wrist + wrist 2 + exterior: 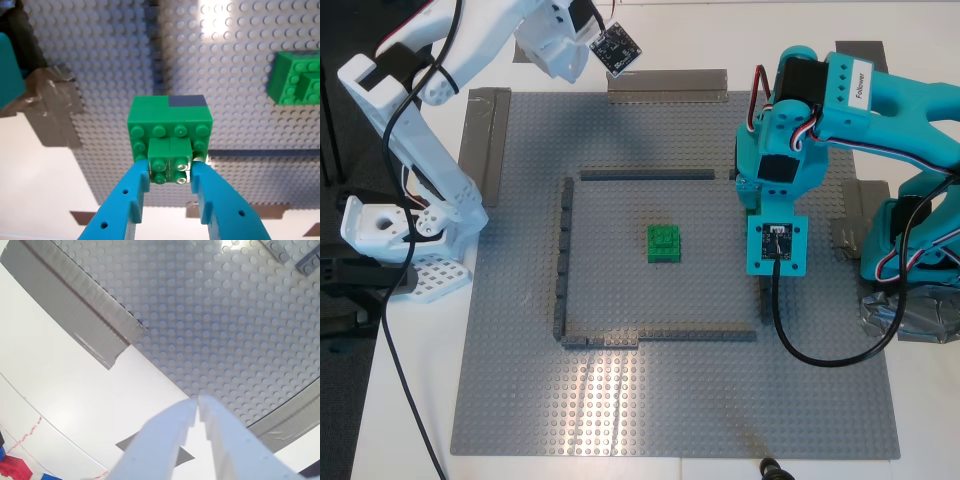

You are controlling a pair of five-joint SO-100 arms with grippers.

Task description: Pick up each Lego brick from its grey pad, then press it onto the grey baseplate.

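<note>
Clamping a green brick [170, 145] — my first gripper [170, 172] — hidden from outside.

teal arm reaching in from the exterior view's right, upper link stretched across toward the middle, wrist bent straight down, camera plate facing up. my first hand [171, 172] pointing downward, its two teal fingers [131, 197] closed from either side on a small green brick [170, 159], pads touching it. white arm standing at the exterior view's left, folded upward, forearm angled toward that view's top. my second hand [198, 407] raised above the surface, its white fingers [165, 440] pressed together at the tips, nothing between them.
</note>
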